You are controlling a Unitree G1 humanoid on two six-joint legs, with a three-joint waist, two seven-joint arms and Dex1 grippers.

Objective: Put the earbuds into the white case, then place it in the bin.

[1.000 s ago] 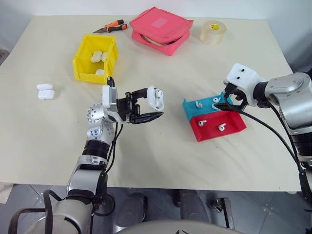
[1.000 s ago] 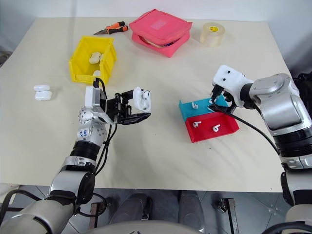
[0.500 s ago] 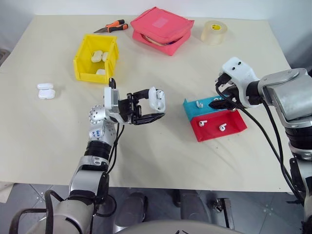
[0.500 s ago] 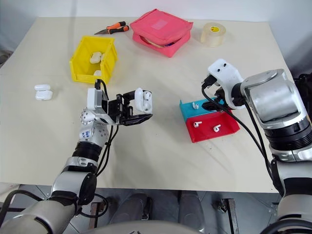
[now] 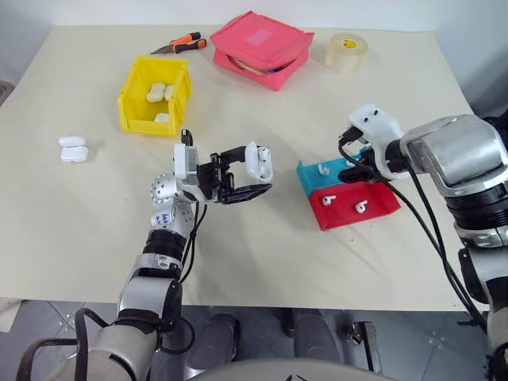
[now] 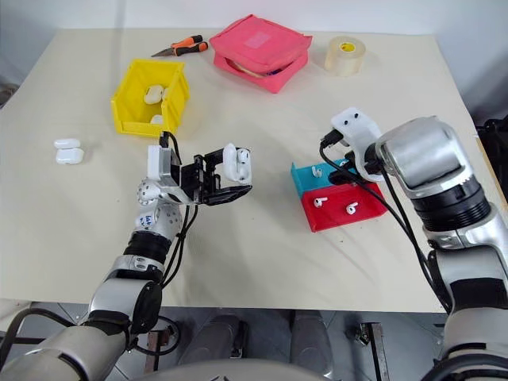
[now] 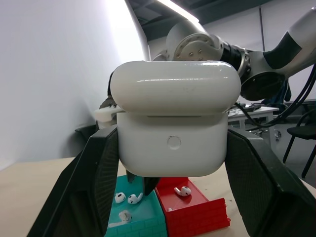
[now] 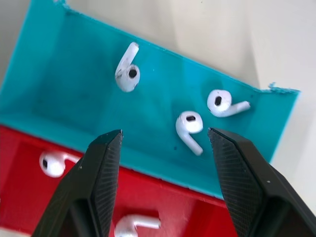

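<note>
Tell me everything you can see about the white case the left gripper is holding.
The white case is a small, glossy, rounded plastic earbud case with a hinged lid and a small round button on its front. The lid is open, a thin seam showing. It is held above the table, clamped at both sides by the left gripper, and touches nothing else.

The worktop (image 5: 317,278) was pale cream. The bin (image 5: 135,99) was bright yellow and held glossy white cases. The white case (image 5: 258,161) sat between black fingers (image 5: 248,190). One tray (image 8: 64,74) was teal, the other tray (image 5: 373,218) red, its outer wall moulded in a brick pattern. The earbuds (image 8: 189,126) were white with dark spots. The pouch (image 5: 262,48) was pink, the tape roll (image 5: 347,51) pale yellow, the pliers (image 5: 181,44) orange and black.
</note>
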